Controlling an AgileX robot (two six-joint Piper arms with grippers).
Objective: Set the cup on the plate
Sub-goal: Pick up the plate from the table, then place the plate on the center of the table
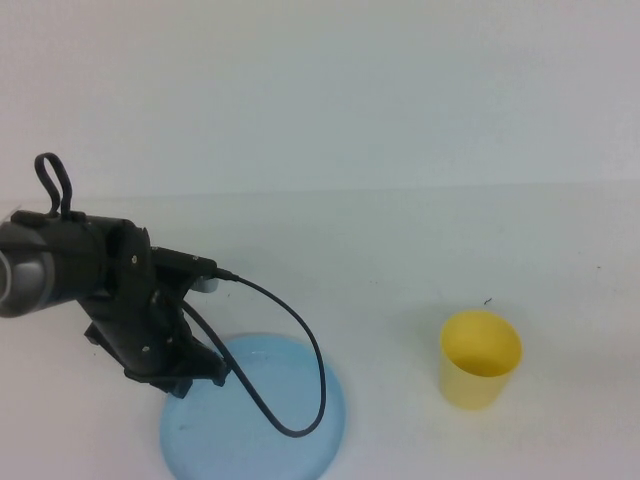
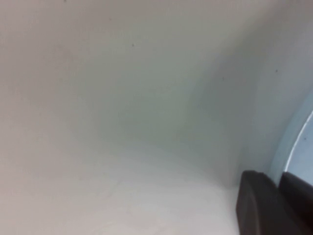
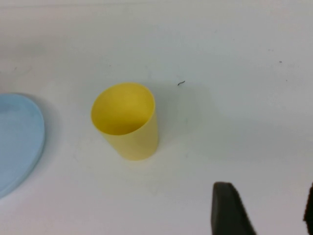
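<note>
High view: cup (image 1: 480, 359) upright on bench (image 1: 400, 250), well apart from closed, empty left end effector (image 1: 190, 385) over plate (image 1: 255, 425) edge; right end effector (image 3: 264, 215) out of view.

Plate (image 1: 290, 420): near edge cut off by high view's bottom; far-left rim hidden under my left arm (image 1: 110, 290).
Left gripper (image 2: 276, 205): only dark fingertips show, at wrist-view corner, pressed together.
Right gripper (image 3: 266, 210): fingers cropped at wrist-view edge; absent from high view.
Speck by cup (image 3: 126, 120): too small to ID.

High and right wrist views share cup (image 1: 480, 358)
</note>
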